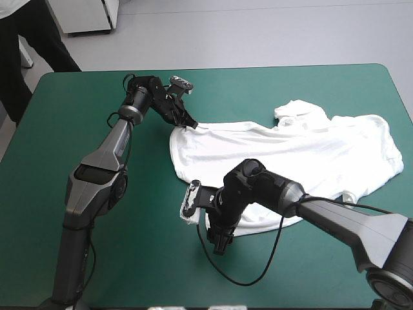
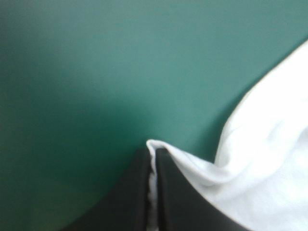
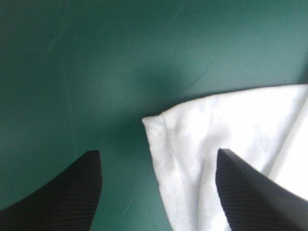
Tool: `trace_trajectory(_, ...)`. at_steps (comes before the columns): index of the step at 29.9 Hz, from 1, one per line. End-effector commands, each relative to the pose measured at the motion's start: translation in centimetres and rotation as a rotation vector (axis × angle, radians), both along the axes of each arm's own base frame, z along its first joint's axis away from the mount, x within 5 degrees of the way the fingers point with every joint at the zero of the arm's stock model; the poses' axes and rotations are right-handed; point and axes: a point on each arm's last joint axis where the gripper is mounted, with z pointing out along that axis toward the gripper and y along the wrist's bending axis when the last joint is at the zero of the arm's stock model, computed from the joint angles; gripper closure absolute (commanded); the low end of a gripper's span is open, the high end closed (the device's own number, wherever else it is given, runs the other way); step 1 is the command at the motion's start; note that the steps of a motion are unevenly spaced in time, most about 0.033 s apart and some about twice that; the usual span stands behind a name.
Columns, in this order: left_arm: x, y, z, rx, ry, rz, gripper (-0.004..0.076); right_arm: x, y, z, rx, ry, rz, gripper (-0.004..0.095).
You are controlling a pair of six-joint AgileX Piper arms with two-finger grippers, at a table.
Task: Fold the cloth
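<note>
Left gripper (image 1: pixel 191 124) fingers clamped on T-shirt (image 1: pixel 284 152) corner; right gripper (image 1: pixel 220 240) fingers apart over another corner; tabletop (image 1: pixel 155 265) open left of T-shirt.

Right arm lies across the white short-sleeved T-shirt (image 1: pixel 290 148): the hem toward the counter's near side is covered by the wrist. The right hand (image 1: pixel 221 244) hangs dark beneath it, and from above its fingers can't be told apart. In close, the shirt's corner disappears between the black fingers of the left hand (image 2: pixel 154 153), and the blurred cloth runs out of frame. The teal-green counter (image 1: pixel 77 97) loses both near corners off-picture.
</note>
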Motion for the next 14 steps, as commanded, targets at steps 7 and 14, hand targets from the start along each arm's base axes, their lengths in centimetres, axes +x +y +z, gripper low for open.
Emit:
trace_trajectory(7,-0.8,-0.9,0.5,-0.007,0.035,-0.037,0.0734,1.0,1.2,-1.7,-0.013,-0.010,0.011,0.0290)
trace_trajectory(14,-0.8,-0.9,0.5,-0.009,0.029,-0.035,0.0734,1.5,1.8,-4.4,-0.063,0.060,-0.045,0.0520)
